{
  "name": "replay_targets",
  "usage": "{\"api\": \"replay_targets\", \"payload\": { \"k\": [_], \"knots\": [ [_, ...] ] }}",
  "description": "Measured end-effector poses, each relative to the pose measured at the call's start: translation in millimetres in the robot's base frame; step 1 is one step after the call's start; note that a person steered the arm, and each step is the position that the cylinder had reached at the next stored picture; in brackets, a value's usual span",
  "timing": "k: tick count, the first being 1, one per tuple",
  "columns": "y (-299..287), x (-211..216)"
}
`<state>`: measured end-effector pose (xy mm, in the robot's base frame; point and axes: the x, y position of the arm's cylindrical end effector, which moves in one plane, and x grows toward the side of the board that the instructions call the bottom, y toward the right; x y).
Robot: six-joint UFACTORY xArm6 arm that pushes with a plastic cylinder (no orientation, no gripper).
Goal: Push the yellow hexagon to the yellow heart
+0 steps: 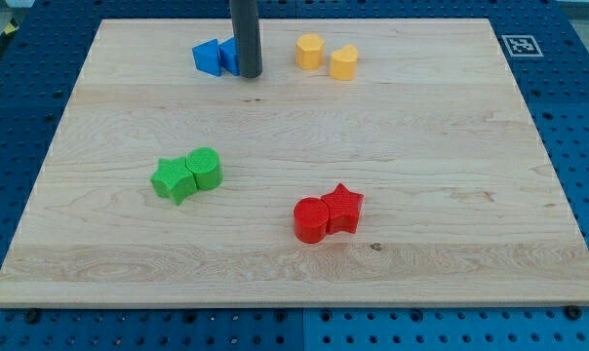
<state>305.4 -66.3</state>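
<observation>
Camera view has my tip (248, 74) planted near the far edge of the pale wooden bench (431, 146), touching a blue block (229, 56) whose shape I cannot tell, with a blue triangular block (208, 58) just beside it. No jaws here, only a dark rod. Right of it sit the yellow heart-like block (309, 51) and yellow hexagonal block (344, 62), nearly touching. Green pair (187, 175) toward the left edge, red pair (328, 214) toward the near edge

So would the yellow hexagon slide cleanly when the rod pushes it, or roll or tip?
The yellow hexagon looks squat and flat-based, so it probably slides rather than tips. Its flat faces may let it twist under an off-centre push. My tip stands apart from it.
</observation>
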Motion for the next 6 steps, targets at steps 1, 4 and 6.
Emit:
{"api": "replay_targets", "payload": {
  "k": [1,4,6],
  "knots": [
    [14.4,-19.6],
    [40.7,-38.5],
    [68.1,-48.4]
  ]
}}
